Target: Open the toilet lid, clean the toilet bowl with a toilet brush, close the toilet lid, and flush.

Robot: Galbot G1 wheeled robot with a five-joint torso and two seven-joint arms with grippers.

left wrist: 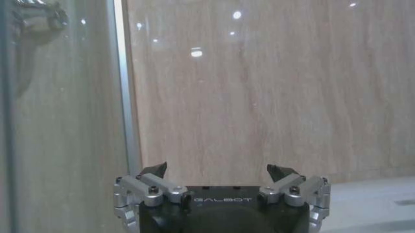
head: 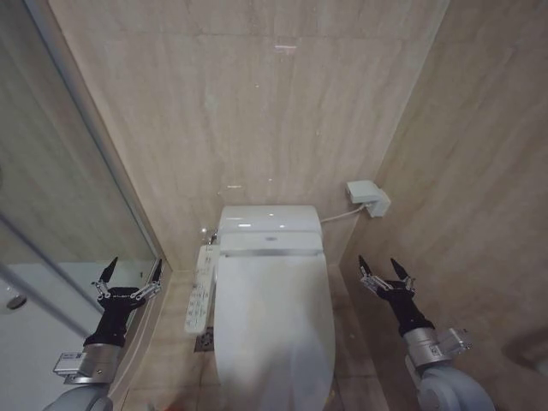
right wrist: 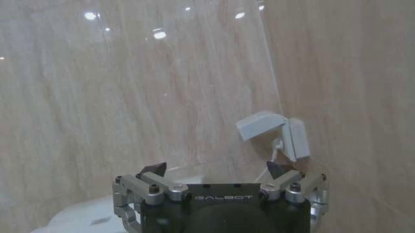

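In the head view the toilet lid (head: pixel 274 321) lies shut over the toilet bowl, a glossy white oval stretching toward me. A long white button panel (head: pixel 200 298) runs along the toilet's left side. My left gripper (head: pixel 131 271) hovers open to the left of the toilet, beside the glass partition, holding nothing. My right gripper (head: pixel 384 270) hovers open to the right of the toilet, also holding nothing. In the left wrist view my left gripper (left wrist: pixel 218 170) faces the beige wall. In the right wrist view my right gripper (right wrist: pixel 217 169) points toward the wall box. The toilet brush is out of view.
Beige tiled walls close in behind and on the right. A glass shower partition (head: pixel 77 171) with a metal frame stands on the left. A white wall box (head: pixel 368 197) with a cable sits right of the tank (head: pixel 268 228); it is also the white wall box (right wrist: pixel 275 131).
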